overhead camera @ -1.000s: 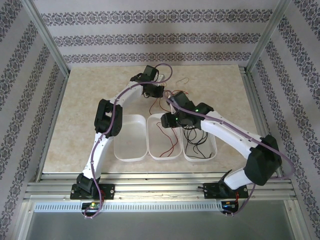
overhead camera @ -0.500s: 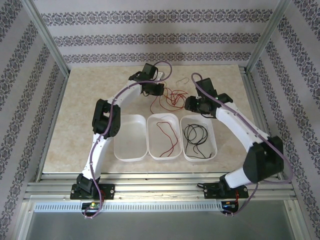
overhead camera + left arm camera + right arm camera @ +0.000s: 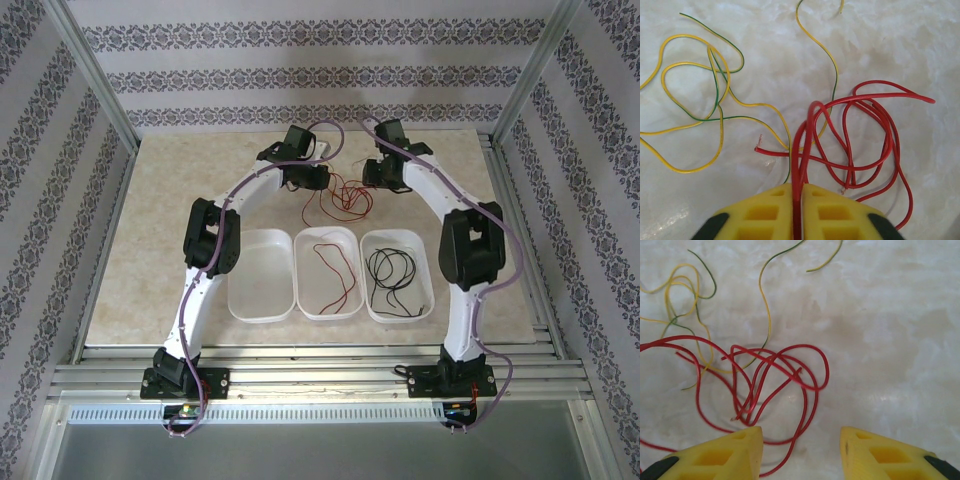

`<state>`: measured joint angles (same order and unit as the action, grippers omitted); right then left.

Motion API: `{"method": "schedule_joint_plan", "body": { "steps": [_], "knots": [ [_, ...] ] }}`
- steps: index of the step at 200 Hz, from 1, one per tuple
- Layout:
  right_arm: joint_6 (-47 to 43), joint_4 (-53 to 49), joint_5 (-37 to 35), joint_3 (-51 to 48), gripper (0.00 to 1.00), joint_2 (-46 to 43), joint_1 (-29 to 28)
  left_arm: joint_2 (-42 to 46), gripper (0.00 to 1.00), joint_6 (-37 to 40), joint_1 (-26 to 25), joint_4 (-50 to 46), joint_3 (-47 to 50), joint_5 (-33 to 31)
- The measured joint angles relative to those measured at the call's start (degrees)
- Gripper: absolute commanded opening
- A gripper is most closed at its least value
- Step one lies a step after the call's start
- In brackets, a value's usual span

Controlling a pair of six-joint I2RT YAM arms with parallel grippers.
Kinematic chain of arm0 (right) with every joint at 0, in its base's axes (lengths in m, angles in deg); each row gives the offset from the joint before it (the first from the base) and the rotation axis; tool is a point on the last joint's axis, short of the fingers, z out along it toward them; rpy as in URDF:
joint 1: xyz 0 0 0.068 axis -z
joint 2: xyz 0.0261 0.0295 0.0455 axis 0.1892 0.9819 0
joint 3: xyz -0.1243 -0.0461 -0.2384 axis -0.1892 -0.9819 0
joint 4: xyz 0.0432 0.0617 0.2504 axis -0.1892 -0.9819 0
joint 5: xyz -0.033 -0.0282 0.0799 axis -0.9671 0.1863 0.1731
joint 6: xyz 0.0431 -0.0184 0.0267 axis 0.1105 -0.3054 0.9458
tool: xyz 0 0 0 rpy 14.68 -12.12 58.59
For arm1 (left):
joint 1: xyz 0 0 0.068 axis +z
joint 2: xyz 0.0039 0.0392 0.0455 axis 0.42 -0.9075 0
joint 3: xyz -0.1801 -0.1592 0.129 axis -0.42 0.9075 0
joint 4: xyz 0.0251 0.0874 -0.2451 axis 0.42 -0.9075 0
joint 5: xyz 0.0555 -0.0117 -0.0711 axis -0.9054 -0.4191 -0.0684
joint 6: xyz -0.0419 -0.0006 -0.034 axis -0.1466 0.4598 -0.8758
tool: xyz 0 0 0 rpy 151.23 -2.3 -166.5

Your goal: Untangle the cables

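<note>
My left gripper was pinching the red cable near the far edge of the table, and my right gripper hung agape above the tangle. I feared a lift would drag the crossing yellow-green cable along and tighten the knot.

You see glossy, plastic-sheathed red cables on a smooth, marble-look tabletop; your left fingers look matt yellow plastic.
</note>
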<state>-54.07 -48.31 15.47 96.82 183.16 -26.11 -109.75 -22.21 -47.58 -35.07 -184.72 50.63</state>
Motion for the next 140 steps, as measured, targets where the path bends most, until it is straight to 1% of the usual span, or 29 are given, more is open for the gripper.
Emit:
{"method": "schedule_joint_plan", "body": {
  "steps": [47, 79, 92, 101, 107, 114, 123, 140],
  "knots": [
    [-6.4, -2.43, -1.25, 6.25, 0.46, 8.33, 0.0, 0.0, 0.14, 0.04, 0.0, -0.02, 0.0, -0.04],
    [-8.46, -3.93, -1.51, 10.34, 0.46, 12.55, 0.0, 0.0, 0.14, 0.04, 0.09, -0.07, -0.02, -0.04],
    [-8.94, -4.33, -1.49, 11.78, 0.46, 13.81, 0.0, 0.0, 0.18, 0.11, 0.13, -0.42, -0.02, -0.24],
    [-9.38, -4.42, -1.46, 12.33, 0.44, 14.29, 0.0, 0.0, 0.26, 0.55, 0.17, -0.83, -0.09, -0.7],
    [-9.62, -4.46, -1.44, 12.46, 0.4, 14.43, 0.0, 0.0, 0.29, 0.81, 0.22, -1.16, -0.17, -1.14],
    [-9.99, -4.59, -1.44, 12.55, 0.35, 14.47, 0.0, 0.0, 0.3, 1.29, 0.26, -1.68, -0.28, -1.75],
    [-9.86, -4.85, -1.42, 12.76, 0.32, 14.47, 0.0, 0.0, 0.3, 1.73, 0.28, -2.4, -0.5, -2.91],
    [-10.16, -4.87, -1.38, 13.09, 0.31, 14.47, 0.0, -0.02, 0.3, 2.75, 0.33, -3.58, -1.01, -4.46]
  ]
}}
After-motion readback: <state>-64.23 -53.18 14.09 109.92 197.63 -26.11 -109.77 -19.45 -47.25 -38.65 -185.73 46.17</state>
